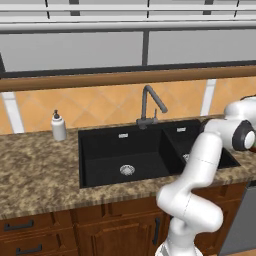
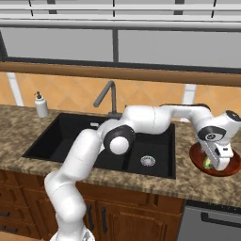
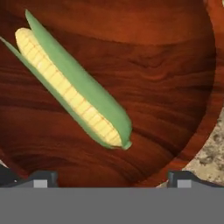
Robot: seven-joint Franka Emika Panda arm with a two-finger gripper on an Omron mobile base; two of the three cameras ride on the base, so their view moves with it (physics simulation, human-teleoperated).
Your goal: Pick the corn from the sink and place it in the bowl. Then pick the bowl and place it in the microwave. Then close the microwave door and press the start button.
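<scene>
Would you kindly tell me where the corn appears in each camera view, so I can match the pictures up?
Left base view: I cannot make it out.
Right base view: the corn peeks out at far right, inside the bowl under the hand.
Hand view: the corn lies diagonally across the upper left.
Shared landmark: the bowl's rim on the speckled counter.

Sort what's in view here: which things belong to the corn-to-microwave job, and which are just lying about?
Job:
corn, lying in the bowl
bowl, on the counter right of the sink
sink, both basins
gripper, fingers spread, over the bowl

Lying about:
soap dispenser, on the counter left of the sink
faucet
</scene>
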